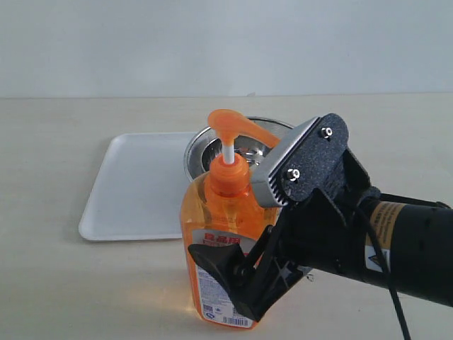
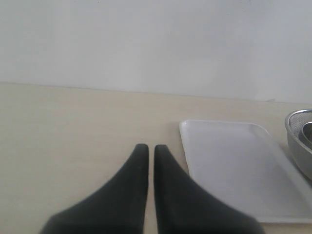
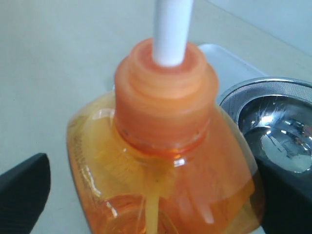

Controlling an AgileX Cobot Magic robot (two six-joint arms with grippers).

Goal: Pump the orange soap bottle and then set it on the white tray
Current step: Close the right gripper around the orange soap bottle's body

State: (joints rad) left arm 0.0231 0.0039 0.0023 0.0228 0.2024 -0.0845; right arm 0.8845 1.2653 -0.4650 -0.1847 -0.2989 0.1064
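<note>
a round, shiny steel mesh bowl [image 1: 200,144] stands upright on the pale beige wooden table [image 1: 56,142]; a plain white wall [image 1: 212,42] rises behind the table.

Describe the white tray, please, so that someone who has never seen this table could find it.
On the pale table, an orange soap bottle stands at the front. Behind it, leftward in the exterior view, lies the tray beside a steel bowl. Unlike that round, shiny bowl, it is flat, white and rectangular with rounded corners.
</note>
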